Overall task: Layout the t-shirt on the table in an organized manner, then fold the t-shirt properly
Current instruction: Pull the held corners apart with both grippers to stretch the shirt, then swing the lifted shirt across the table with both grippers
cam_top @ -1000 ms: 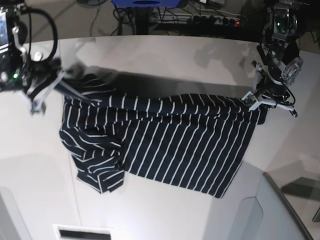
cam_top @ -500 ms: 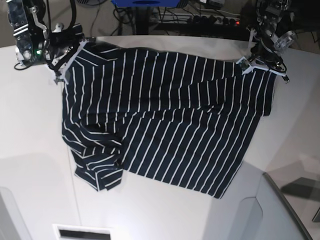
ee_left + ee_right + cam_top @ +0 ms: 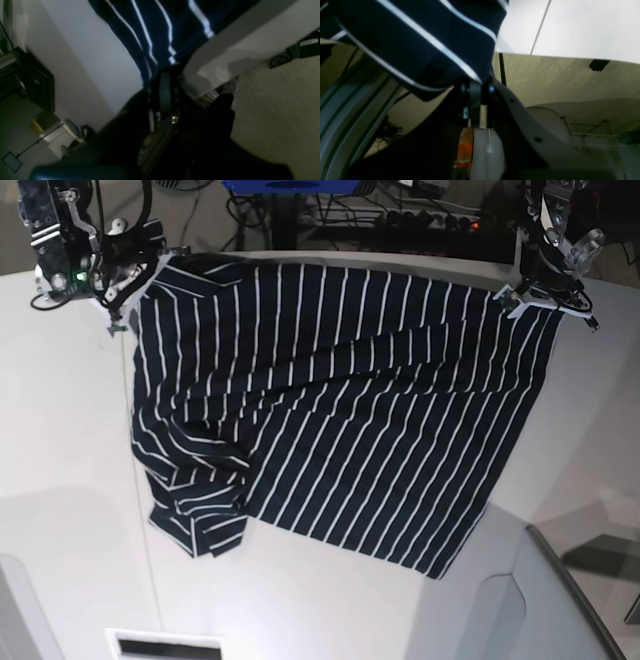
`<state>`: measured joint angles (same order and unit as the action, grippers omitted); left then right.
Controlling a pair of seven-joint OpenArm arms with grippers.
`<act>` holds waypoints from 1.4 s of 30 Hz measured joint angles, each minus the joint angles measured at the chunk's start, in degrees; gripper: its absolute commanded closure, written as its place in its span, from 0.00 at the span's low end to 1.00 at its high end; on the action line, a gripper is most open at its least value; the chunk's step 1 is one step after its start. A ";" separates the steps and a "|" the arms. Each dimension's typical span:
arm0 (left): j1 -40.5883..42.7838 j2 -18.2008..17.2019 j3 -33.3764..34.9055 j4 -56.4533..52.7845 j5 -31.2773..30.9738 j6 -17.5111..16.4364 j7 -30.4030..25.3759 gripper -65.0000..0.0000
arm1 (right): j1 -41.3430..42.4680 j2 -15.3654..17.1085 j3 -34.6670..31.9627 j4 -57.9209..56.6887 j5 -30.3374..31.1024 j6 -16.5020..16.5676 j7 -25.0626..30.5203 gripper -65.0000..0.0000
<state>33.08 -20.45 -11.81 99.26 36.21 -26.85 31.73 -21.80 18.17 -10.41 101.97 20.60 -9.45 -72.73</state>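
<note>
T-shirt, dark navy soft fabric with thin white stripes (image 3: 340,410), is stretched across the large smooth white matte table (image 3: 60,480), far edge lifted at both corners near the table's curved far rim, near edge lying on the surface.

Left to right in the base view:
- Right gripper (image 3: 128,278), jaws together, clamped on the shirt's far corner. The right wrist view confirms fabric pinched in the black jaws.
- Below it, a sleeve is bunched and folded under near the front corner (image 3: 195,525). We judge this the main risk: if we lay it down as is, that bunch gets trapped and the layout isn't flat.
- Mid-body sags slightly between the two grips, with diagonal wrinkles. Uneven lowering would set them in.
- Left gripper (image 3: 535,292), jaws together, clamped on the opposite far corner. In the left wrist view the pinch sits close to the hem (image 3: 172,60), so a hard tug could slip it.
- The far edge sits close to the table rim; overshoot would drape cloth off the back.
</note>
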 measured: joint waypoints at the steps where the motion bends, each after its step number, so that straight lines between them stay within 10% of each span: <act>1: -0.02 0.00 0.00 0.00 -0.02 0.00 0.00 1.00 | 0.04 0.28 0.00 0.00 0.07 0.02 0.20 1.00; 20: -17.38 0.85 2.47 6.67 3.06 -0.46 4.87 1.00 | 17.16 4.04 9.60 9.05 1.33 -0.07 -5.44 1.00; 28: -33.38 1.05 12.83 6.12 5.75 -6.36 10.49 1.00 | 29.75 7.26 9.66 8.59 0.79 -0.04 -5.95 1.00; 42: -62.36 1.77 22.12 -13.22 4.26 -6.21 11.34 1.00 | 47.21 16.33 9.29 -3.91 2.58 2.12 9.99 1.00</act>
<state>-29.28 -18.68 10.31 86.04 40.47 -33.06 43.07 25.41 34.50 -1.13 98.06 23.18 -7.33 -62.74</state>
